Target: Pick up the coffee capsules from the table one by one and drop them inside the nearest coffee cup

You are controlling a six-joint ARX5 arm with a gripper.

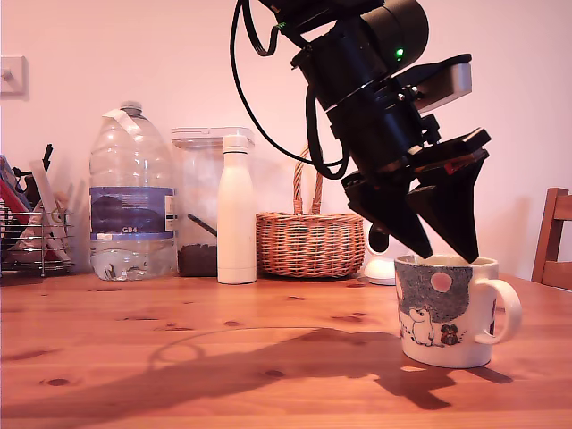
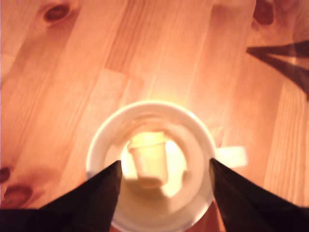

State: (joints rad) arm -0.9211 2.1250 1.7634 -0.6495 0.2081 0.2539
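Exterior view shows the table (image 1: 179, 357), warm pine with dark knots, filling the lower frame. At about four o'clock on it stands the coffee cup (image 1: 445, 311), handle toward the exterior view's right. Directly above, at twelve o'clock from the cup, the gripper (image 1: 447, 255) hangs with its fingertips at the rim, spread apart and holding nothing. Wrist view shows the pale coffee capsule (image 2: 149, 159) lying inside the cup, tilted.
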